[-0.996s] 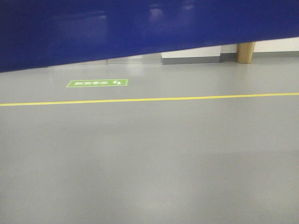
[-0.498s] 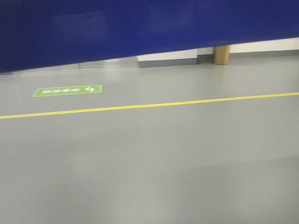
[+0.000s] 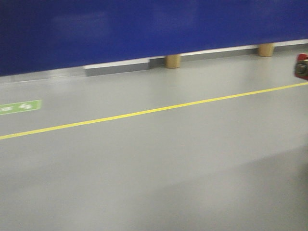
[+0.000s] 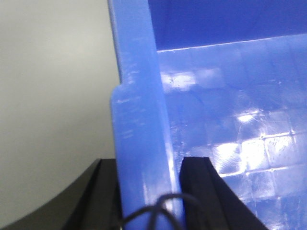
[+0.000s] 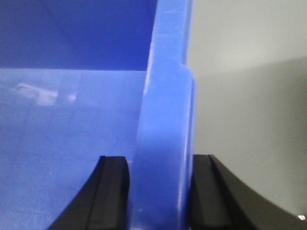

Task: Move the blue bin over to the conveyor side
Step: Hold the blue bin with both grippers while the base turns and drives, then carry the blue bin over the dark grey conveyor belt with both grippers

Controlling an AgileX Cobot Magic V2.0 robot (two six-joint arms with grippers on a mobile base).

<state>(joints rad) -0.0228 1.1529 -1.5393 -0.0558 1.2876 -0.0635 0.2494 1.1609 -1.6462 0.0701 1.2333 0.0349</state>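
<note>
Holding the blue bin (image 3: 144,29) up, its underside above the yellow line (image 3: 144,113). My left gripper (image 4: 146,191) and right gripper (image 5: 160,191) each pinch a bin wall on opposite sides, I judge to share the load. Only the conveyor's red edge in view.

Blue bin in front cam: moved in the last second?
Yes. The blue bin swung right relative to the green floor sign, now at the left edge.

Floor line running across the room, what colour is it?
Yellow. The floor line crosses the grey floor, clearest in the exterior front-facing view.
</note>
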